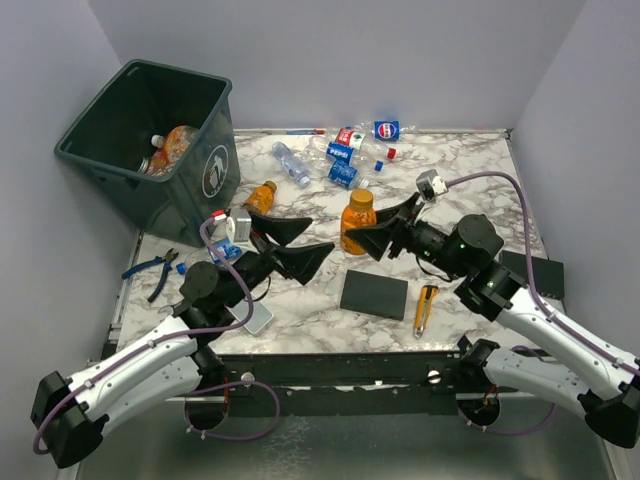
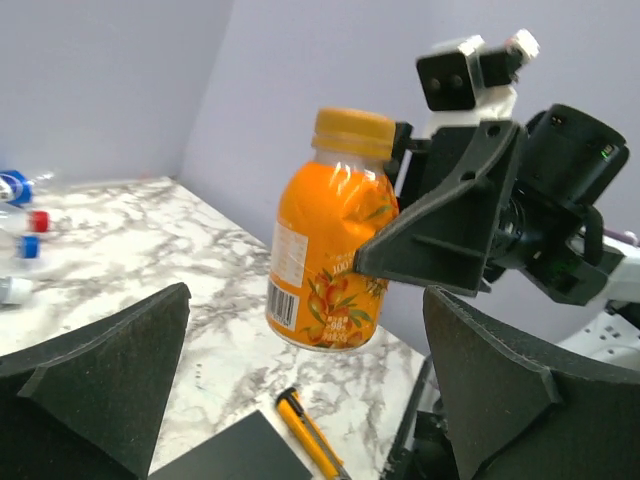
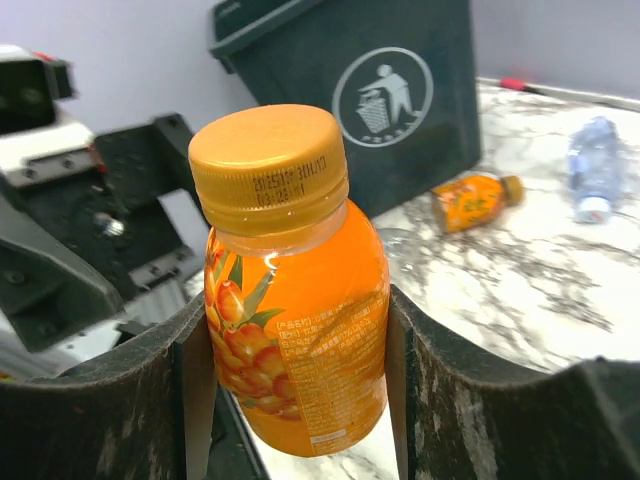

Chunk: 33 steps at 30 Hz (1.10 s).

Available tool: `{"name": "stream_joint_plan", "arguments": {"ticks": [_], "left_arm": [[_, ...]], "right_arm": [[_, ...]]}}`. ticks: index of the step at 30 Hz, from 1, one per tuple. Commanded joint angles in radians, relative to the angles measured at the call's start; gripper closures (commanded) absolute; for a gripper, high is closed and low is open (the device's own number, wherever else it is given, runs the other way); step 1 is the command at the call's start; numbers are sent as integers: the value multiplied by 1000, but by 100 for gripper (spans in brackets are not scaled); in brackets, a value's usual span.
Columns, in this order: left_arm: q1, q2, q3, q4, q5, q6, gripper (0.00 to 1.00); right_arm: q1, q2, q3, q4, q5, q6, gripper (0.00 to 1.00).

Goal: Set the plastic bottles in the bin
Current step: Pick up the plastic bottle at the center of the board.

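Observation:
My right gripper (image 1: 372, 240) is shut on an orange juice bottle (image 1: 356, 220) and holds it upright above the table; its fingers (image 3: 150, 400) press both sides of the bottle (image 3: 300, 330). My left gripper (image 1: 300, 247) stands open just left of it, with the bottle (image 2: 330, 250) beyond its wide-apart fingers (image 2: 110, 370) and not touched by them. The dark bin (image 1: 150, 140) sits at the far left with bottles (image 1: 170, 148) inside. Another orange bottle (image 1: 261, 196) lies near the bin. Several clear bottles (image 1: 345, 150) lie at the back.
A yellow utility knife (image 1: 426, 306) and a black flat pad (image 1: 374, 294) lie near the front edge. Blue-handled pliers (image 1: 155, 270) lie at the left edge. A single clear bottle (image 1: 291, 163) lies beside the bin.

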Motion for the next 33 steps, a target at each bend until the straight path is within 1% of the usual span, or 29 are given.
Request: {"name": "stream_joint_plan", "arguments": {"ticks": [1, 3, 6, 8, 10, 13, 16, 18, 23, 33], "left_arm": [[-1, -84, 88, -234, -145, 154, 1], [-1, -73, 139, -269, -161, 164, 1], [-1, 9, 249, -331, -132, 147, 1], [-1, 89, 322, -378, -86, 129, 1], [-1, 165, 374, -405, -3, 116, 1], [-1, 261, 420, -417, 81, 82, 1], [-2, 309, 446, -428, 143, 66, 1], [-3, 325, 454, -438, 157, 61, 1], [-2, 347, 467, -467, 159, 56, 8], [-4, 403, 500, -468, 158, 51, 24]], "right_arm": [[6, -58, 3, -223, 130, -202, 73], [6, -76, -9, -273, 128, -237, 74], [5, -92, -28, -290, 111, -250, 74], [6, -92, -36, -286, 102, -248, 74], [6, -86, -36, -280, 92, -247, 74], [7, -77, -31, -273, 71, -248, 74], [7, -70, -29, -269, 61, -250, 74], [6, -67, -29, -263, 57, -251, 74], [6, -56, -32, -256, 51, -248, 74], [6, -23, -26, -245, 27, -241, 75]]}}
